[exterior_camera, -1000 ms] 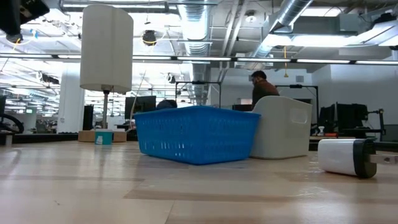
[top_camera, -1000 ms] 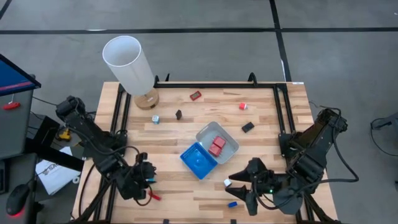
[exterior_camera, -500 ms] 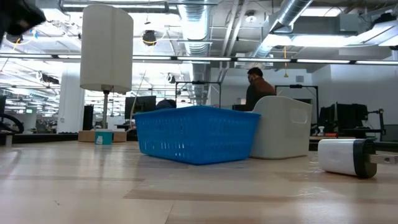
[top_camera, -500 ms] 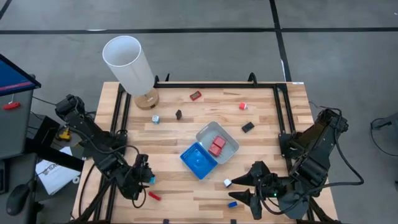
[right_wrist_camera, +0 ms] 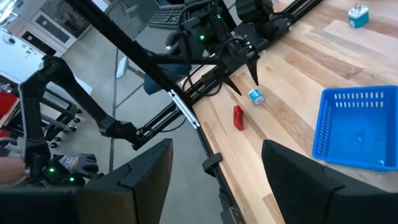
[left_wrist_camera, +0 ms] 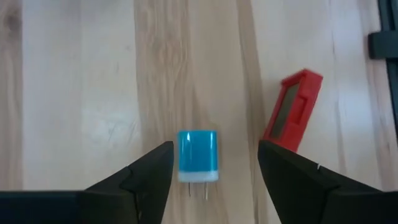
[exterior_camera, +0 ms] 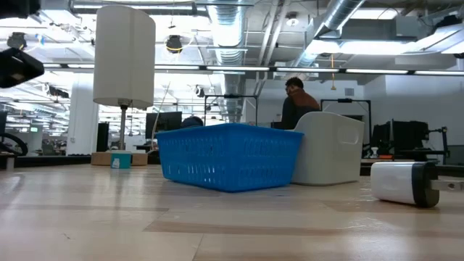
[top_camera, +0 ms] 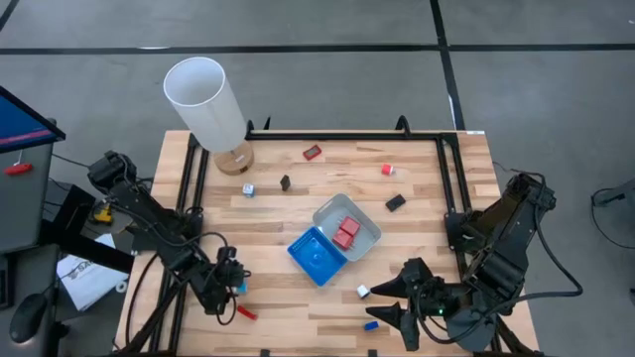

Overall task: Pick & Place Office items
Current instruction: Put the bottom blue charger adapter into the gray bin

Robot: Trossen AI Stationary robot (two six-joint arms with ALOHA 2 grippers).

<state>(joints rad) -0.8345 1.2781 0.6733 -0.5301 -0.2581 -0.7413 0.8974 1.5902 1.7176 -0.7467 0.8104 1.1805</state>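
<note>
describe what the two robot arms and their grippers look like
Both arms are matte black, built of chunky jointed segments with black cables looped alongside. The left gripper and right gripper each end in two pointed, wedge-shaped black fingers. Small green indicator lights glow on both arms' wrists.

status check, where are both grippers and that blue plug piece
Left gripper open over blue plug piece, fingers apart from it. Right gripper open, waiting at near edge. Red piece lies beside the plug.
</note>
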